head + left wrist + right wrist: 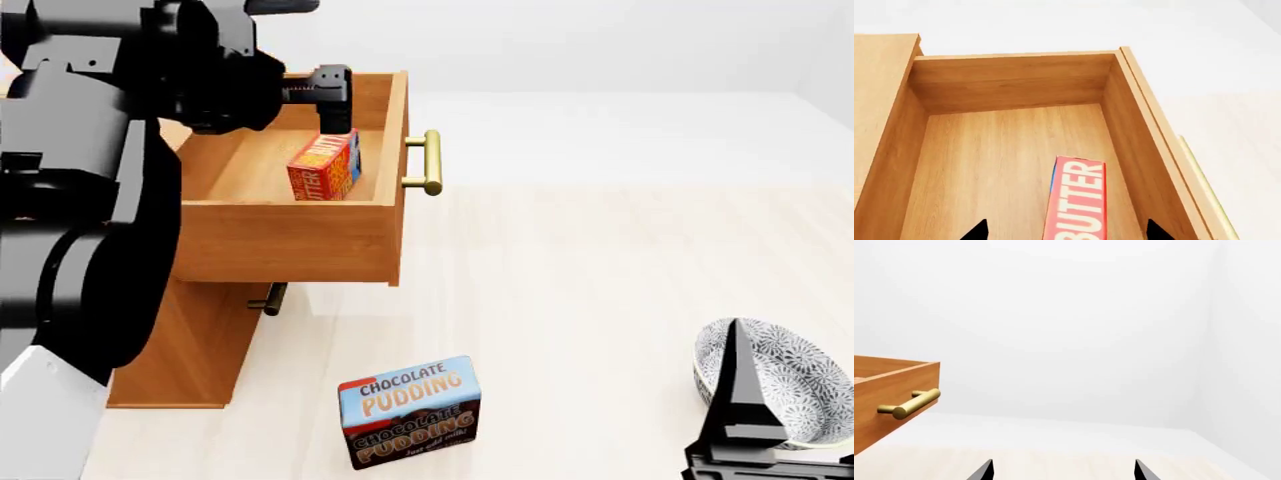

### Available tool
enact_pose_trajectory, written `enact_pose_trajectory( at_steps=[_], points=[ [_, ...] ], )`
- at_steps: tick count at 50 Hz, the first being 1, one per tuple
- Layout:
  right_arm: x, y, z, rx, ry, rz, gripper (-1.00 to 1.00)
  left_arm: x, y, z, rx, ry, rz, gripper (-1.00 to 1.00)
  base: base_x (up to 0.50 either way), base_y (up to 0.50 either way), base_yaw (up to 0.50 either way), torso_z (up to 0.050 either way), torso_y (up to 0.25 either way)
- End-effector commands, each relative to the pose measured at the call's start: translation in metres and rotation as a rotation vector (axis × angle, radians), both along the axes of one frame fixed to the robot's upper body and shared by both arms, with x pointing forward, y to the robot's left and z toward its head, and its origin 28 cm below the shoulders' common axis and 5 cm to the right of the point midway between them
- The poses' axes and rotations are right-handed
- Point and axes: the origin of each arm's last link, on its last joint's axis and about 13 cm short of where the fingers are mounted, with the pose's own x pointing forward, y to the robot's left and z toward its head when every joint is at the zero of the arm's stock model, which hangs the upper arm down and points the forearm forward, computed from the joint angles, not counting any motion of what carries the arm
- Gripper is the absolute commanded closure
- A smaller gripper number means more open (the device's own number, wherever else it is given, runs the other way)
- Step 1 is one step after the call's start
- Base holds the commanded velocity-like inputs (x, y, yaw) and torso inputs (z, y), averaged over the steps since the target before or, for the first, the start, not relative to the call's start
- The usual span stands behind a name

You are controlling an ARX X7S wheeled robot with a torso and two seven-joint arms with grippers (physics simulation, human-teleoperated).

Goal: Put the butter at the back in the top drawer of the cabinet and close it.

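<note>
Left wrist: pale floor [1227,130] and white wall beyond; the top drawer [1014,85] pulled out, plain wood inside. The butter [1077,200] stands on the drawer bottom between the two black tips of the left end effector [1066,231] (spread apart, released).

Head: the cabinet [187,350] on light floor, chocolate pudding box [408,411] and patterned bowl [781,375] lower down. Left arm reaches over the drawer.

Right wrist: right end effector [1063,471] released, facing bare wall, brass handle [911,404] nearby.
</note>
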Motion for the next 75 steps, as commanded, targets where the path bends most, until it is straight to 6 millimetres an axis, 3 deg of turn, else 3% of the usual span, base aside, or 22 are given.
enact_pose_trajectory(
  at_steps=[1,13,23,34,45,63,75],
  points=[
    [-0.002,0.003,0.003,-0.002,-0.006,0.009,-1.00,-0.004,-0.001,0.025,-0.015,-0.076,-0.031,-1.00,0.00,0.00,0.00,0.000,0.000],
    [-0.005,0.006,0.005,-0.006,-0.013,0.013,-1.00,-0.010,-0.018,0.054,-0.012,-0.149,-0.123,-1.00,0.00,0.00,0.00,0.000,0.000],
    [-0.006,0.006,0.004,-0.005,-0.014,0.009,-1.00,-0.015,-0.043,0.061,0.019,-0.161,-0.179,-1.00,0.00,0.00,0.00,0.000,0.000],
    [-0.007,0.006,0.004,-0.005,-0.017,0.008,-1.00,-0.025,-0.078,0.049,0.091,-0.163,-0.256,-1.00,0.00,0.00,0.00,0.000,0.000],
    [-0.008,0.006,0.003,-0.004,-0.017,0.010,-1.00,-0.055,-0.107,0.037,0.095,-0.176,-0.347,-1.00,0.00,0.00,0.00,0.000,0.000],
    [-0.007,0.007,0.004,-0.005,-0.013,0.009,-1.00,-0.096,-0.160,-0.023,0.186,-0.183,-0.357,-1.00,0.00,0.00,0.00,0.000,0.000],
    [-0.007,0.006,0.003,-0.003,-0.011,0.006,-1.00,-0.100,-0.172,-0.038,0.217,-0.190,-0.311,-1.00,0.00,0.00,0.00,0.000,0.000]
  ],
)
